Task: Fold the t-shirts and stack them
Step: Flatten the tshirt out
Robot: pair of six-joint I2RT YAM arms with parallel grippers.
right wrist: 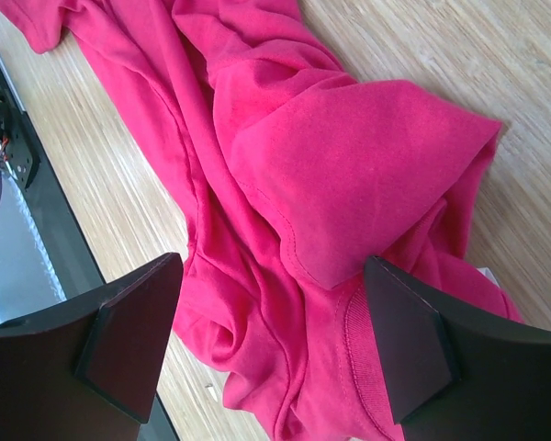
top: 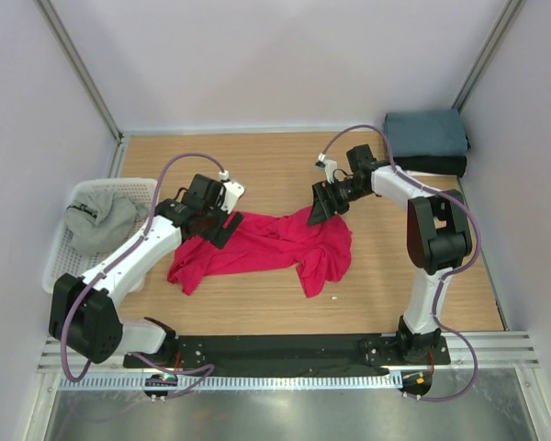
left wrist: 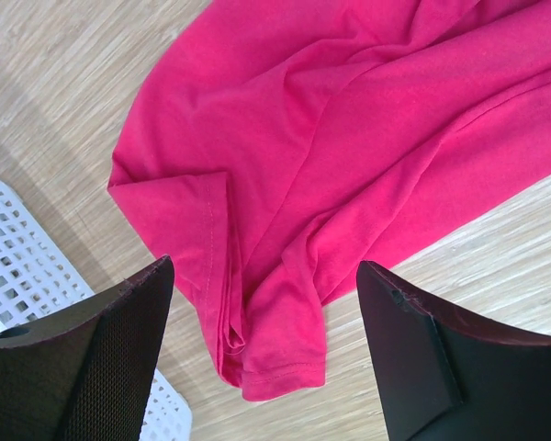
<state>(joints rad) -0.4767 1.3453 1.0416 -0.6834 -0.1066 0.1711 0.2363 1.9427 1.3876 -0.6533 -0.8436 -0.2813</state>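
Crimson-red t-shirt (top: 266, 246) lies crumpled mid-way on the wooden table (top: 285, 165). From the top view we see the left gripper (top: 222, 223) at its left end and the right gripper (top: 323, 207) at its upper right edge. The grey t-shirt (top: 101, 220) sits in the white basket (top: 60, 266). The slate-blue t-shirt (top: 425, 133) lies folded on the black t-shirt (top: 445, 166) in the far right corner.

Left wrist: jaws wide apart over a sleeve hem, clamping nothing.

Right wrist: jaws wide apart over a bunched fold, gripping nothing. We can't tell whether they touch the cloth.
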